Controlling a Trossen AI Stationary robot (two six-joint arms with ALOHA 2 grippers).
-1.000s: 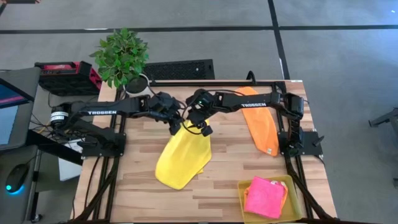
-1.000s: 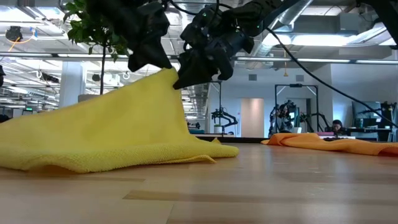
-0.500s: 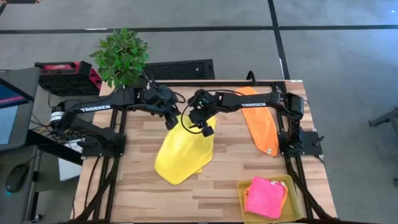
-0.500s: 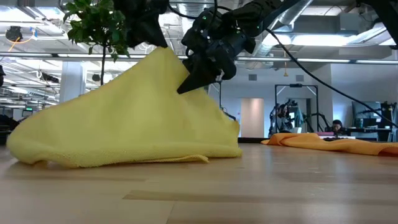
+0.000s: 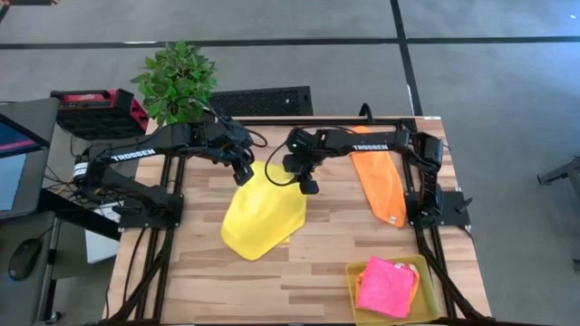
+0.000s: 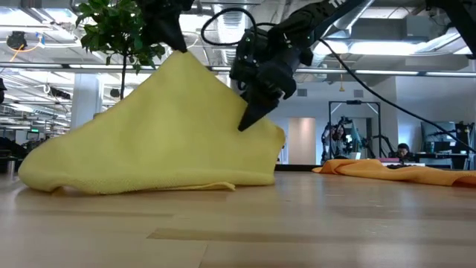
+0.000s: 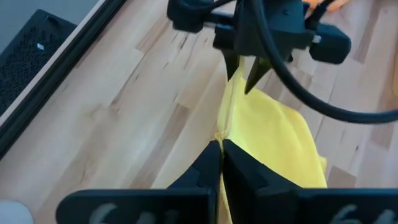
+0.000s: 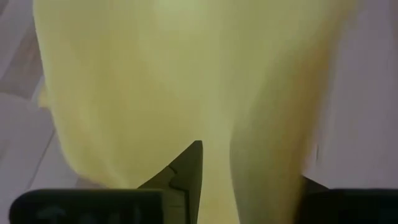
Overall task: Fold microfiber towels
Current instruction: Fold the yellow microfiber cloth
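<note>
The bright yellow towel (image 5: pixel 263 217) lies mid-table with its far edge lifted; its near part rests on the wood (image 6: pixel 134 175). My left gripper (image 5: pixel 243 172) is shut on the towel's far left corner, the highest point in the low view (image 6: pixel 178 56). My right gripper (image 5: pixel 306 186) is part open at the far edge further right and lower (image 6: pixel 249 119). An orange towel (image 5: pixel 381 186) lies flat at the table's right. A hot pink towel (image 5: pixel 385 285) lies in the yellow tray. My left gripper pinches the yellow towel's far left corner (image 7: pixel 222 134) between its two shut fingers, slanting down from above. The corner is lifted into a peak, and the cloth slopes from it down to the table. My right gripper is at the towel's far edge near its right corner (image 7: pixel 237 81) with its fingers (image 8: pixel 186 174) part open, pointing down from above. The cloth runs as a ridge up to the left gripper.
A potted plant (image 5: pixel 181 86) stands at the table's far left corner. The translucent yellow tray (image 5: pixel 355 272) sits at the near right corner. Bare wood shows along the near left part of the table (image 5: pixel 190 281).
My left gripper has gone up and toward the table's far left, my right gripper a little toward the right, so they stand further apart. The towel's far edge has risen and spread between them. Its near part has slid along the table toward the far edge.
</note>
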